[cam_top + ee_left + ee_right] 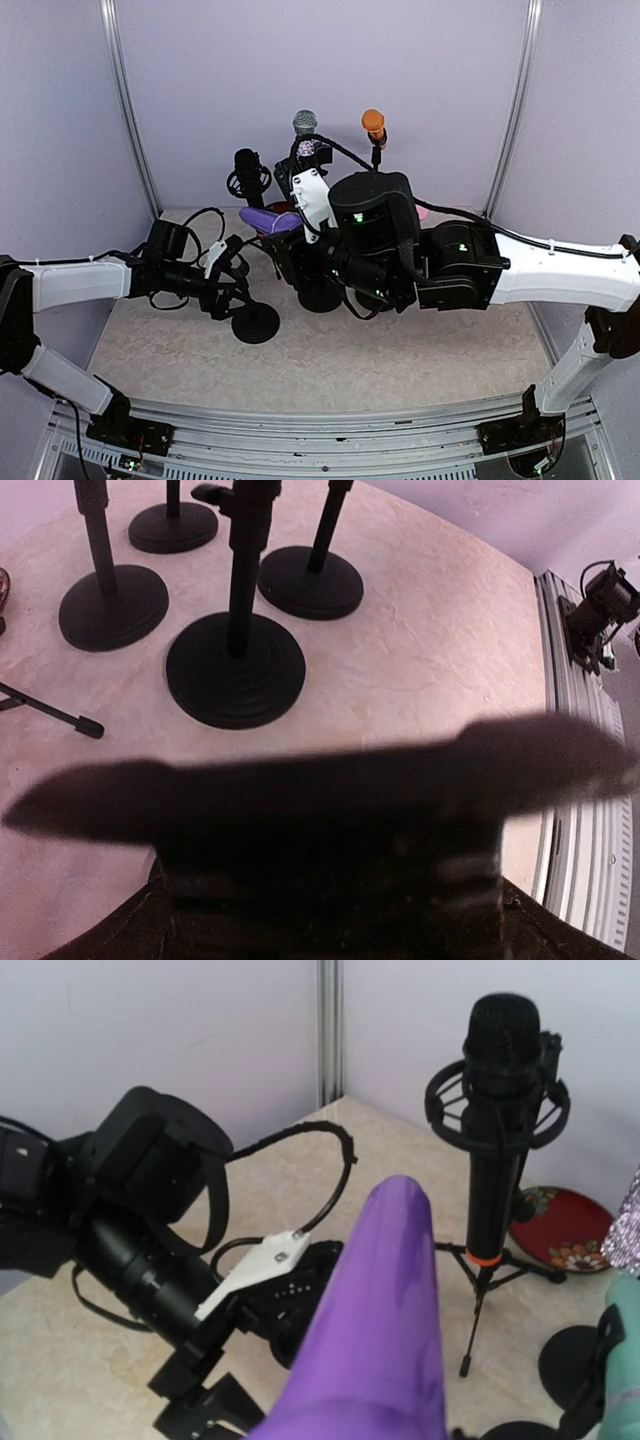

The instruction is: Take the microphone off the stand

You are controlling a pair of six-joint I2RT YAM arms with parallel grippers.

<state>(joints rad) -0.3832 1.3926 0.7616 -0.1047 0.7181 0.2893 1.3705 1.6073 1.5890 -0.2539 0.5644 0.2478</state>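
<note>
Lilac walls box in a pale, stone-patterned table (400, 350) crowded with microphone stands. My right fingers (303, 215) pinch the purple microphone (268, 218) by one end. It lies roughly level and juts out past my fingertips, and in my right wrist view it fills the middle of the picture and hides the fingers themselves. My left fingers (228, 275) sit at the top of the short stand (255, 322), whose round base rests just below and slightly ahead of them. A dark blur covers the lower half of my left wrist view, so I cannot tell whether they are spread or closed on the stand. The microphone looks apart from that stand, up and beyond my left fingers, so I judge the lift-off itself done and the carry-away the step in hand. Beyond my right fingertips a black microphone (500, 1070) stands upright in a ring mount on a tripod. A grey-headed microphone (305, 122) and an orange-headed microphone (373, 125) rise further behind. Next I should bring the purple microphone to my left fingers to hand it over, keeping it level and clear of those neighbours and the loose cable (330, 1175), and only then loosen the pinch.
</note>
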